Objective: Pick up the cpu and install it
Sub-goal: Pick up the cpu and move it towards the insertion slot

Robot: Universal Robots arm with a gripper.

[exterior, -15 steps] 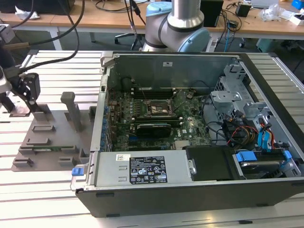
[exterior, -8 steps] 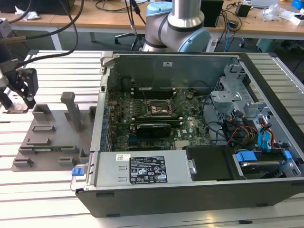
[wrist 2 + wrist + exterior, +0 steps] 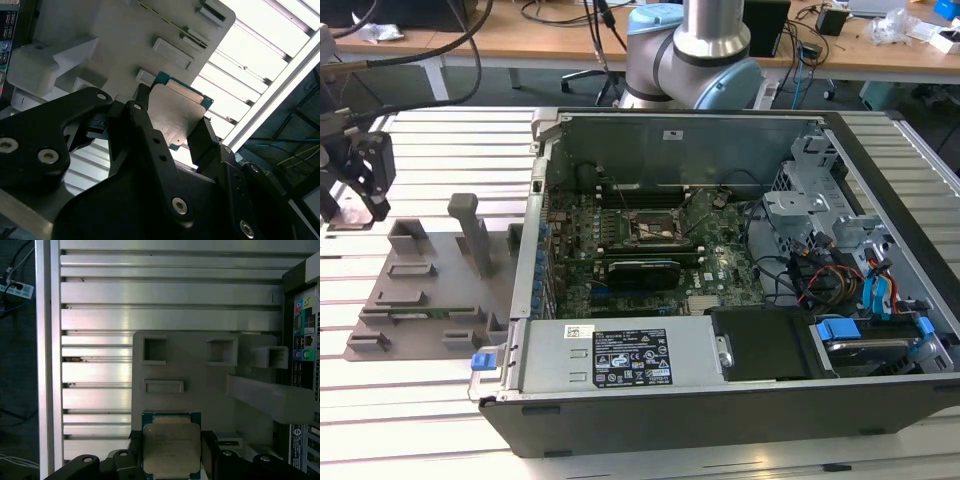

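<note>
The cpu is a small square chip with a silvery lid and a green rim. In both wrist views it sits between my black fingers, which press on two opposite edges of it. My gripper is shut on the cpu and holds it above the grey plastic fixture. In the exterior view my gripper hangs at the far left, over the slatted table just beyond the fixture. The dark square socket frame lies on the motherboard inside the open computer case, well off to the exterior view's right of my gripper.
The fixture carries a tall post and several raised slots between my gripper and the case wall. Inside the case are cables, a drive cage and a power supply. The arm's base stands behind the case.
</note>
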